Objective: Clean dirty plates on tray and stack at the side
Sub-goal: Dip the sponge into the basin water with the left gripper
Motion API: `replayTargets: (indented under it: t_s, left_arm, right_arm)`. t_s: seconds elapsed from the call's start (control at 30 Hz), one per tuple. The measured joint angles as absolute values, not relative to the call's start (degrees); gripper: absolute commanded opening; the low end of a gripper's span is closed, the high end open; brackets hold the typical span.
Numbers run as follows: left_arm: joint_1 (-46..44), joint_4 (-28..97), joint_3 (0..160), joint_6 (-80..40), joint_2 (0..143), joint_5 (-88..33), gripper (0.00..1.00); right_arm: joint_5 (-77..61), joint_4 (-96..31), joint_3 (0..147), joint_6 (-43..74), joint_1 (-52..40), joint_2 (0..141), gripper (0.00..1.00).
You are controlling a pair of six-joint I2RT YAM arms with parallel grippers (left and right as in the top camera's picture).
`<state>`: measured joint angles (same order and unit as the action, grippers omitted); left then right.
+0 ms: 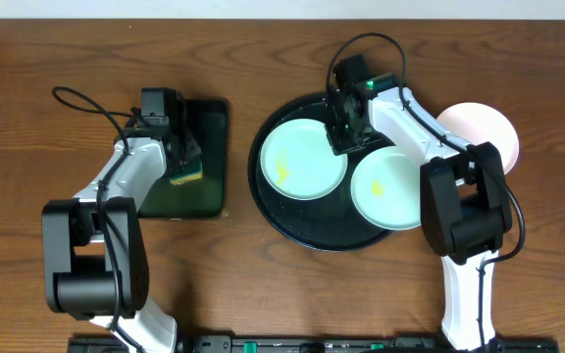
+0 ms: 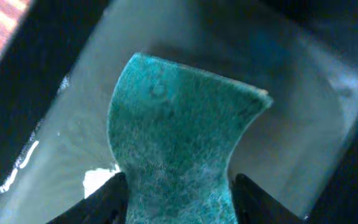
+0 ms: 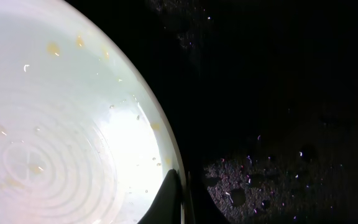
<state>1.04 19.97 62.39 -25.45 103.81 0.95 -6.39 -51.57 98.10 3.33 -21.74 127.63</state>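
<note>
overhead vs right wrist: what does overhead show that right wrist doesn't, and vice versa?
Overhead only: the left hand on a sponge over the green tray, a second mint plate, and a white plate off the black tray. Right wrist only: small yellow specks across the plate and droplets or crumbs on the tray floor. Both: the right hand, closed, at the rim of the smeared mint plate on the black tray.

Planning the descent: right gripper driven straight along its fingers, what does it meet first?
The rim of the mint plate: the shut right gripper has its tips right at it, seemingly touching. The black tray lies just beside; depth is hard to judge.
</note>
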Motion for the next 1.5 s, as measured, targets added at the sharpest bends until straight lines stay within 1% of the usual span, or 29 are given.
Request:
replayTargets:
  t_s: [0.03,0.13,0.17,0.23,0.3,0.47,0.57,0.63,0.77,0.8,0.93,1.13,1.37,1.5]
  left_arm:
    - [1.04,19.66,62.39,-25.43,103.77,1.08,0.41]
    - [1.04,19.62,62.39,-25.43,103.77,1.54,0.4]
    - [1.08,19.64,62.39,-25.43,103.77,1.65,0.41]
    - [1.08,19.79,62.39,-25.43,103.77,1.69,0.49]
    - [1.08,19.9,62.39,-25.5,103.77,1.74,0.52]
    - [1.08,20.01,62.39,-25.45,103.77,1.69,0.5]
    - [1.08,20.34,62.39,-25.45,103.92,1.69,0.45]
    - [1.08,20.32,62.39,-25.74,104.66,1.74,0.33]
    - [1.13,20.03,62.41,-25.61,105.58,1.89,0.13]
    - [1.13,19.92,62.41,-25.61,105.54,1.85,0.11]
    - [1.08,19.68,62.5,-25.43,105.43,1.67,0.08]
    - [1.08,20.08,62.5,-25.5,103.33,1.5,0.07]
    - [1.08,20.36,62.5,-27.2,97.43,1.48,0.07]
    - [1.08,20.36,62.5,-27.75,98.19,1.48,0.08]
  right_arm:
    - [-6.39,-51.59,98.1,3.29,-21.74,127.63,0.01]
    - [-6.39,-51.59,98.1,3.25,-21.74,127.63,0.01]
    - [-6.39,-51.59,98.1,3.22,-21.74,127.63,0.01]
    - [-6.39,-51.59,98.1,3.25,-21.74,127.63,0.01]
    - [-6.39,-51.59,98.1,3.22,-21.74,127.63,0.01]
    - [-6.39,-51.59,98.1,3.22,-21.74,127.63,0.01]
    - [-6.37,-51.59,98.1,3.22,-21.74,127.63,0.01]
    - [-6.39,-51.59,98.1,3.22,-21.74,127.63,0.01]
    - [-6.39,-51.59,98.1,3.22,-21.74,127.63,0.01]
    - [-6.39,-51.59,98.1,3.22,-21.74,127.63,0.01]
    - [-6.39,-51.59,98.1,3.22,-21.74,127.61,0.01]
    - [-6.39,-51.57,98.1,3.22,-21.74,127.61,0.01]
    - [-6.39,-51.55,98.1,3.22,-21.74,127.63,0.01]
    - [-6.39,-51.37,98.1,3.22,-21.74,127.63,0.01]
